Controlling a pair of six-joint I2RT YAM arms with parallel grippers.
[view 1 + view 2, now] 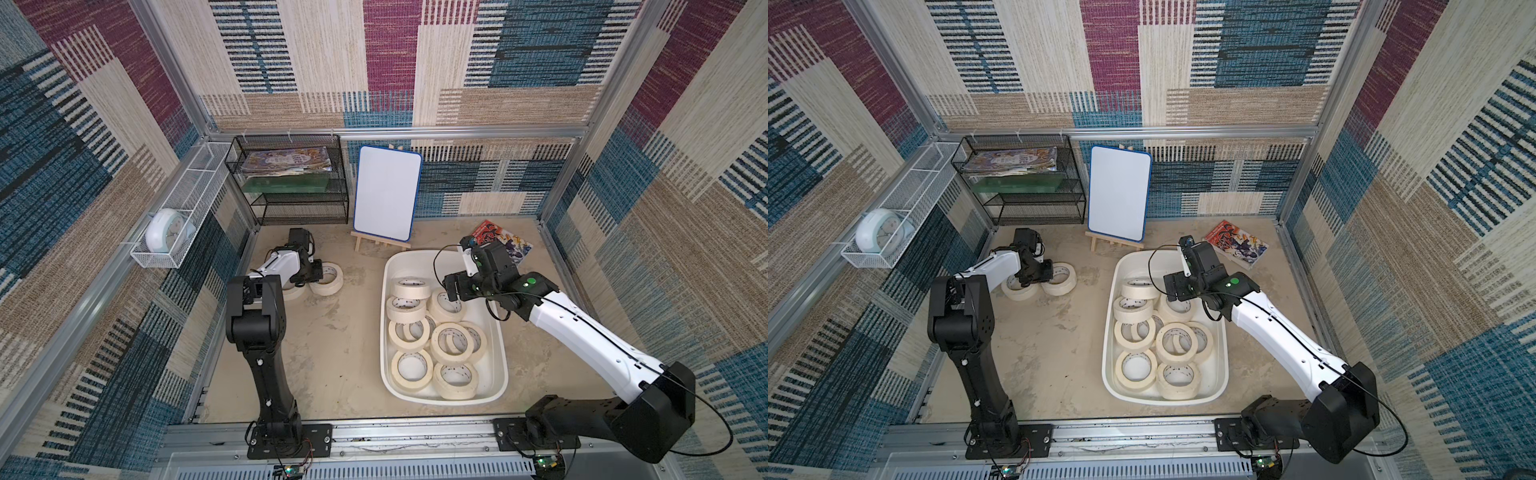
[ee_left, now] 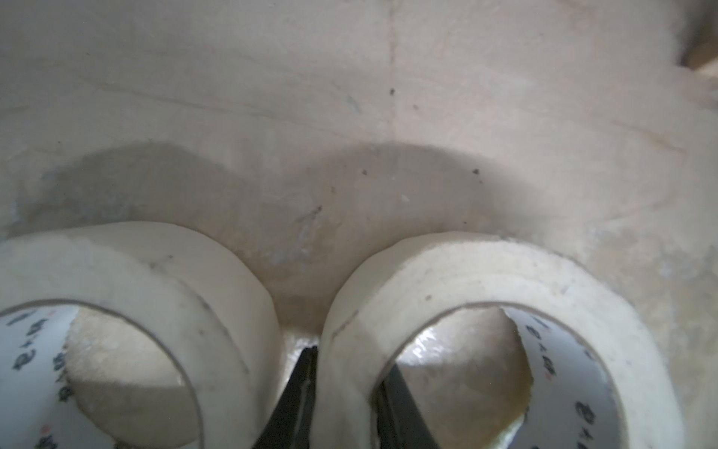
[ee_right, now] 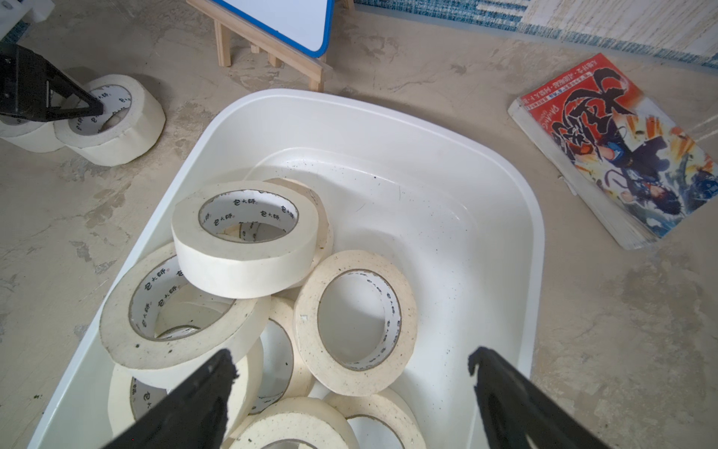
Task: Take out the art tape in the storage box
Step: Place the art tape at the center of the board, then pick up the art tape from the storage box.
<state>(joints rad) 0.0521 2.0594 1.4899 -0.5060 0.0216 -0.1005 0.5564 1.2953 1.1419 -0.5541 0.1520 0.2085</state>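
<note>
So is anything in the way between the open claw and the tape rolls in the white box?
No, nothing that shows. The right claw hangs open over the storage box, and the tape rolls lie uncovered right below it, with no lid and nothing else on top of them.

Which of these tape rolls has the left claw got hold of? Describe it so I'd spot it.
Start at the large white plastic storage box and look across the table toward the black wire-mesh shelf rack: two cream masking-tape rolls sit there. It is the one nearer the box, and unlike its neighbour has the left gripper pinching its wall.
</note>
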